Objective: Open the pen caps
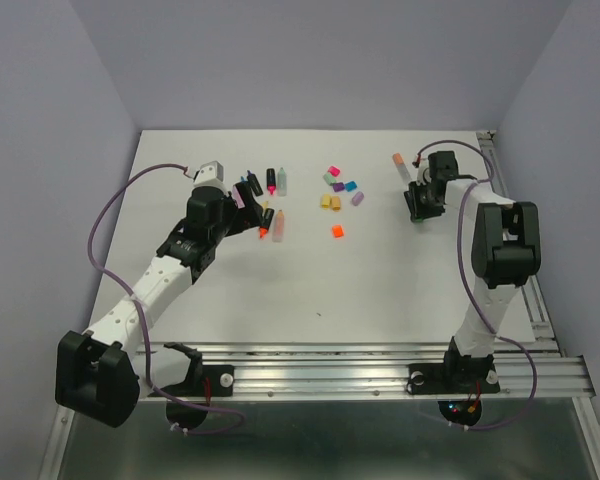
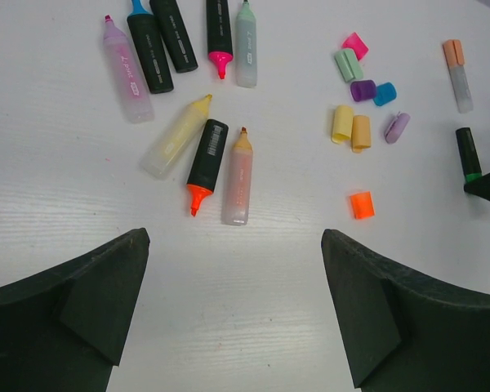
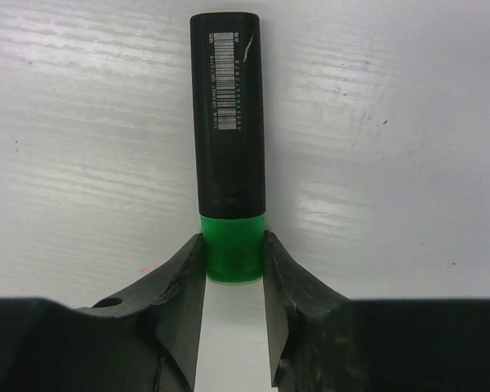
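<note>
My right gripper (image 3: pixel 233 260) is shut on the green cap (image 3: pixel 233 249) of a black pen (image 3: pixel 229 114) that points away from me over the table. That same pen (image 2: pixel 469 152) shows at the right edge of the left wrist view. My left gripper (image 2: pixel 235 245) is open and holds nothing, hovering just short of several uncapped pens (image 2: pixel 207 155). Several loose pen caps (image 2: pixel 362 90) lie in a cluster, with an orange cap (image 2: pixel 362 204) on its own nearer me. From above, the right gripper (image 1: pixel 421 207) is at the back right and the left gripper (image 1: pixel 242 205) is left of centre.
A pale pen with a peach cap on it (image 2: pixel 457 75) lies beyond the black pen, near the right gripper (image 1: pixel 401 165). The uncapped pens (image 1: pixel 272 200) lie left of the caps (image 1: pixel 338 188). A metal rail (image 1: pixel 380 360) runs along the near table edge.
</note>
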`<action>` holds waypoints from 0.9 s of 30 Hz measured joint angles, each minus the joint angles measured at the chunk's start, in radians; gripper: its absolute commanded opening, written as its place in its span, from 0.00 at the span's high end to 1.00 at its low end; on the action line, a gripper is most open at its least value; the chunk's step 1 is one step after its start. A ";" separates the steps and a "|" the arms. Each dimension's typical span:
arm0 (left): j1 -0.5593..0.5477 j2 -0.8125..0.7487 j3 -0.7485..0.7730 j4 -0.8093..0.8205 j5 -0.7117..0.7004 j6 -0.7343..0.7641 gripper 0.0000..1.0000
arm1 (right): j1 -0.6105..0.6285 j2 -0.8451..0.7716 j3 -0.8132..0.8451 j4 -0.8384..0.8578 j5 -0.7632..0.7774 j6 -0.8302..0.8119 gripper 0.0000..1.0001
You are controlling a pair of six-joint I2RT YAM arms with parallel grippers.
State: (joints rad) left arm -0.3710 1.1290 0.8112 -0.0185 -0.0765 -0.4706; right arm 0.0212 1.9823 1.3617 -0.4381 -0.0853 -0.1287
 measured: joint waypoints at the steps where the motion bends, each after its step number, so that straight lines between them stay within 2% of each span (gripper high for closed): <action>1: 0.000 0.000 0.000 0.000 0.000 0.000 0.01 | 0.000 -0.006 -0.010 0.006 -0.005 -0.003 0.85; 11: 0.000 -0.012 -0.008 0.002 0.044 -0.013 0.01 | 0.040 -0.163 -0.222 0.063 -0.142 0.084 0.95; 13: 0.000 -0.026 -0.022 0.008 0.079 -0.030 0.01 | 0.088 -0.233 -0.292 0.083 -0.160 0.122 0.99; 20: -0.053 -0.064 -0.095 0.075 0.167 -0.135 0.01 | 0.346 -0.590 -0.586 0.313 -0.158 0.368 0.99; 24: -0.156 -0.079 -0.137 0.121 0.171 -0.203 0.01 | 0.491 -0.780 -0.731 0.432 -0.156 0.511 0.99; 27: -0.257 -0.078 -0.143 0.168 0.148 -0.248 0.01 | 0.562 -0.834 -0.759 0.484 -0.147 0.579 0.99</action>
State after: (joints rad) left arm -0.6285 1.0508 0.6678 0.1497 0.0715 -0.7185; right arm 0.5831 1.1484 0.6025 0.0463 -0.2325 0.4500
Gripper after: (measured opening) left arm 0.986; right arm 0.359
